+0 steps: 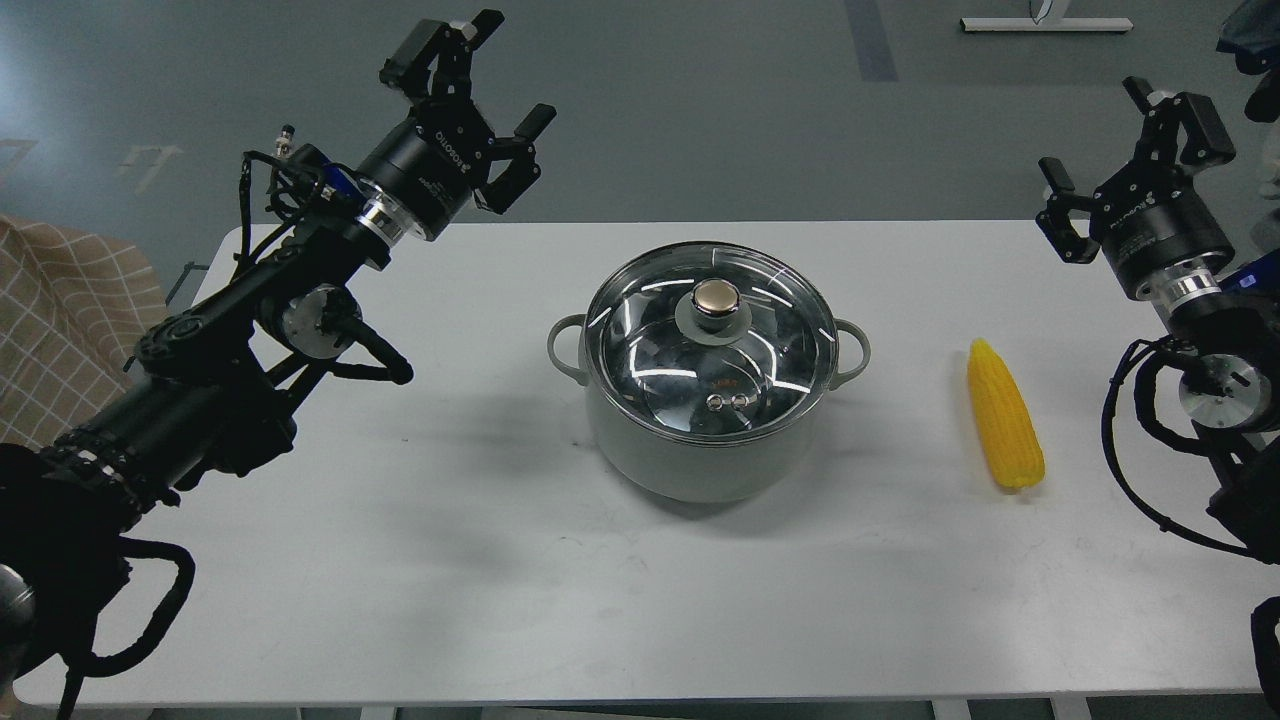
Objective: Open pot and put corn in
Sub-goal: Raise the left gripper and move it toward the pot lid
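Note:
The pale grey-green pot (700,460) stands at the middle of the white table (450,560). A round glass lid (650,350) with a brass-coloured knob (714,296) covers it. The yellow corn (1003,427) lies on the table to the pot's right, pointed end away from me. My left gripper (495,70) is open and empty, raised above the table's far left edge, well left of the pot. My right gripper (1125,150) is open and empty, raised beyond the table's far right corner, behind the corn.
A checked cloth (60,330) lies off the table's left side. Grey floor lies beyond the table's far edge. A white stand base (1045,24) sits on the floor at the far right.

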Controlling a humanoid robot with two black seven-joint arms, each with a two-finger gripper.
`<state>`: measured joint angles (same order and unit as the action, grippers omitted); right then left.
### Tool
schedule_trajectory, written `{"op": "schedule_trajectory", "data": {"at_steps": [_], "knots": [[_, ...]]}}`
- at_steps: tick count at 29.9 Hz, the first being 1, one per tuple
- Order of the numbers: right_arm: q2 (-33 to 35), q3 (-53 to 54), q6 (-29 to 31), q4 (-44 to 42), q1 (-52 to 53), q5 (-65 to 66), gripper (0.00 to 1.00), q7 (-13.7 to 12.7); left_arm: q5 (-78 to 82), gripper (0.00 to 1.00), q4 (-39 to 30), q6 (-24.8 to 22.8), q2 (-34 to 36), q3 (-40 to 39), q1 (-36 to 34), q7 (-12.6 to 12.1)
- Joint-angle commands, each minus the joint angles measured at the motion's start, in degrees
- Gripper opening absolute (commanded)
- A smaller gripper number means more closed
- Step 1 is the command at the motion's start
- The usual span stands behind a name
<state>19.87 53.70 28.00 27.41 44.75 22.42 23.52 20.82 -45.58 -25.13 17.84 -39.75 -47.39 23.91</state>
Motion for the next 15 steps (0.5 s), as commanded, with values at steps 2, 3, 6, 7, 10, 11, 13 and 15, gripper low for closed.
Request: {"op": "schedule_trajectory", "data": {"at_steps": [2,3,6,7,10,11,13,15], "knots": [[-0.1,-0.09,0.0,-0.34,-0.45,0.0,1.0,0.04,0.54,0.98,0.23,-0.45,0.97,-0.07,0.01,0.17],[-0.01,-0.09,0.0,-0.34,-0.54,0.0,1.0,0.04,0.54,0.98,0.23,-0.45,1.14,-0.07,0.01,0.34],[0.34,-0.09,0.0,-0.34,-0.81,0.0,1.0,0.04,0.54,0.98,0.23,-0.53,1.15,0.02,0.01,0.61],[0.52,-0.09,0.0,-0.34,-0.98,0.0,1.0,0.04,0.54,0.98,0.23,-0.53,1.06,0.02,-0.07,0.61],[1.57,-0.09,0.0,-0.25,-1.07,-0.09,1.0,0.04,0.63,0.98,0.23,-0.45,0.44,-0.15,-0.08,0.7],[1.66,-0.09,0.0,-0.08,-1.07,-0.09,1.0,0.04,0.63,0.98,0.23,-0.36,0.27,-0.07,0.01,0.7],[1.66,0.0,0.0,0.01,-1.07,-0.09,1.0,0.04,0.63,0.98,0.23,-0.36,0.27,0.11,0.19,0.7],[1.48,0.0,0.0,0.1,-1.07,-0.09,1.0,0.13,0.63,0.98,0.23,-0.36,0.27,0.11,0.45,0.7]]}}
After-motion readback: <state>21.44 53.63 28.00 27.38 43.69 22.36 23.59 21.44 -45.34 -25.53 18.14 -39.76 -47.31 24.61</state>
